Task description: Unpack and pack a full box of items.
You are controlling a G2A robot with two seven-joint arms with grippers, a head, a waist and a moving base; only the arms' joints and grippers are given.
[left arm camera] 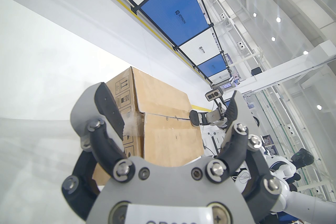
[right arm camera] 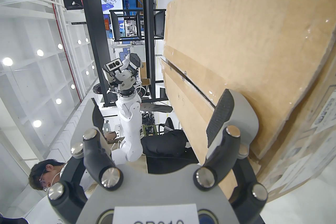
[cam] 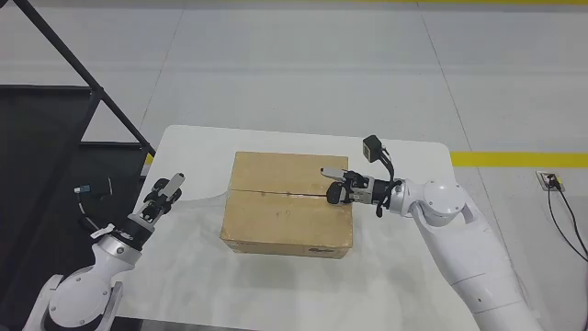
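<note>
A closed brown cardboard box sits mid-table, its two top flaps meeting in a seam. My right gripper is open at the box's right end, over the seam. In the right wrist view one of its fingers lies against the box top beside the seam, and the other stands free in the air. My left gripper is open with nothing in it, above the table to the left of the box and apart from it. The left wrist view looks between the left gripper's fingers at the box.
The white table has bare room on both sides of the box. A black metal frame stands off the table's left side. A cable and socket lie on the floor at the right.
</note>
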